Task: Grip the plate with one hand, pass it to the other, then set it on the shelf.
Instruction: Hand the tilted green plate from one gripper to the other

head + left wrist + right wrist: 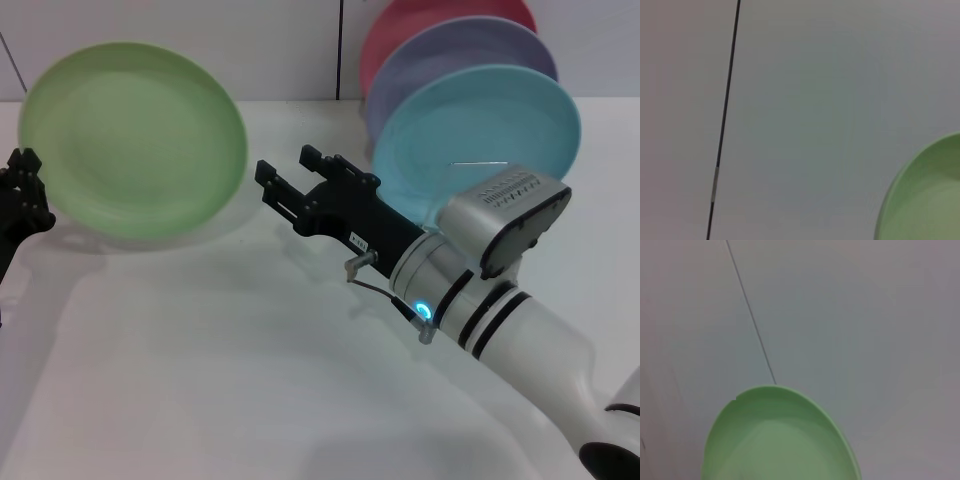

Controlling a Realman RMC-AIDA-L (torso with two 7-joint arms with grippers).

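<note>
The light green plate (135, 140) is held up on edge at the far left, its face tilted toward me. My left gripper (25, 195) is at its lower left rim, shut on it. My right gripper (290, 168) is open, its fingertips (270, 172) pointing at the plate's right rim, a small gap away. The plate also shows in the left wrist view (930, 200) and in the right wrist view (780, 440). Of the wire shelf, only a thin chrome wire (480, 164) shows, in front of the turquoise plate (480, 130).
A turquoise, a lavender (450, 55) and a pink plate (420, 20) stand upright in a row at the back right, behind my right arm (500, 300). The white table (200, 380) spreads in front. A white wall lies behind.
</note>
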